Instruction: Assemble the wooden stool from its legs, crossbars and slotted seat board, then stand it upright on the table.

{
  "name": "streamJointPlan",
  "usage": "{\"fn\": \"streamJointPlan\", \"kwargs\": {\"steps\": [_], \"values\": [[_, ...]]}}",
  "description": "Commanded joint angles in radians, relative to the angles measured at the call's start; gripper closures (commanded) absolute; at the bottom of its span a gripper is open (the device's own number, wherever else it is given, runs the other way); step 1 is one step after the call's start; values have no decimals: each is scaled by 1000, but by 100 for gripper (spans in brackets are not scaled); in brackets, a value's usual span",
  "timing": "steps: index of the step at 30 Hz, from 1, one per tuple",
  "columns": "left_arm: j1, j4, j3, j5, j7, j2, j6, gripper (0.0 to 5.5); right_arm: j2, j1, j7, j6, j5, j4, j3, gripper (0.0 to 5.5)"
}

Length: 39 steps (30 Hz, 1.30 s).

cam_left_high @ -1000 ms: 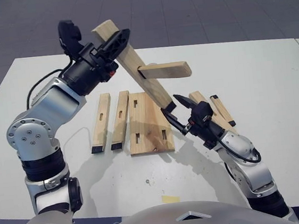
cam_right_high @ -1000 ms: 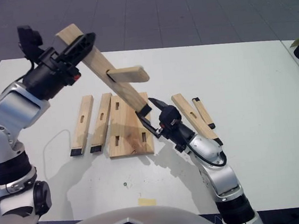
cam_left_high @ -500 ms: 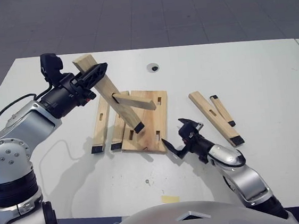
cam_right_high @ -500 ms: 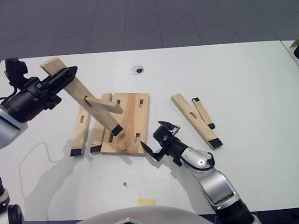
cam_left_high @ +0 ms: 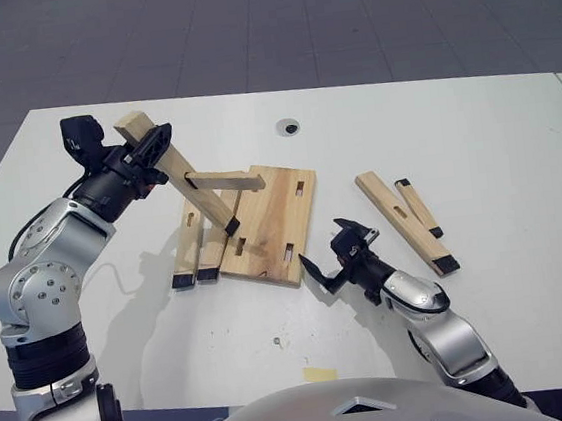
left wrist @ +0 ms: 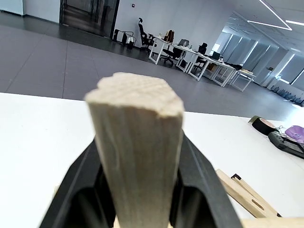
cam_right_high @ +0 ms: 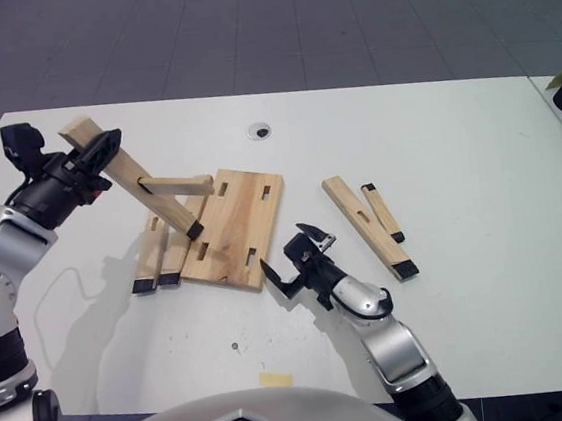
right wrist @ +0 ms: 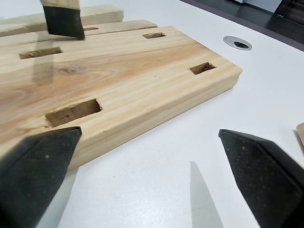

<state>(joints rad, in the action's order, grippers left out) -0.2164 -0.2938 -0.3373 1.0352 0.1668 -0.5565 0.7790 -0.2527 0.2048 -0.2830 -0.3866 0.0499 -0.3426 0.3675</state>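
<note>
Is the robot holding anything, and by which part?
The left gripper clamps a pale wooden stool leg, with a crossbar plugged into it, near the leg's upper end. The right gripper is open and holds nothing.

White table (cam_left_high: 473, 120) — slotted seat board (cam_left_high: 267, 222), two legs (cam_left_high: 185, 249) at its left — two wooden pieces (cam_left_high: 400, 220) well right

The leg (left wrist: 135, 156) and seat board (right wrist: 123, 80) run off the wrist views' edges.
</note>
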Motion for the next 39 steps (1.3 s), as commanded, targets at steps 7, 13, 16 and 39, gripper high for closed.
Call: {"fn": "streamJointPlan", "kwargs": {"steps": [7, 13, 16, 39], "values": [[72, -91, -99, 167, -135, 28, 114, 445, 19, 46, 56, 1, 27, 18, -26, 10], [122, -124, -74, 147, -158, 56, 98, 445, 16, 53, 55, 5, 35, 16, -33, 10], [127, -127, -61, 108, -155, 69, 67, 445, 16, 46, 51, 6, 32, 21, -45, 10], [215, -171, -72, 12, -167, 99, -22, 445, 1, 47, 27, 2, 49, 1, -52, 10]]}}
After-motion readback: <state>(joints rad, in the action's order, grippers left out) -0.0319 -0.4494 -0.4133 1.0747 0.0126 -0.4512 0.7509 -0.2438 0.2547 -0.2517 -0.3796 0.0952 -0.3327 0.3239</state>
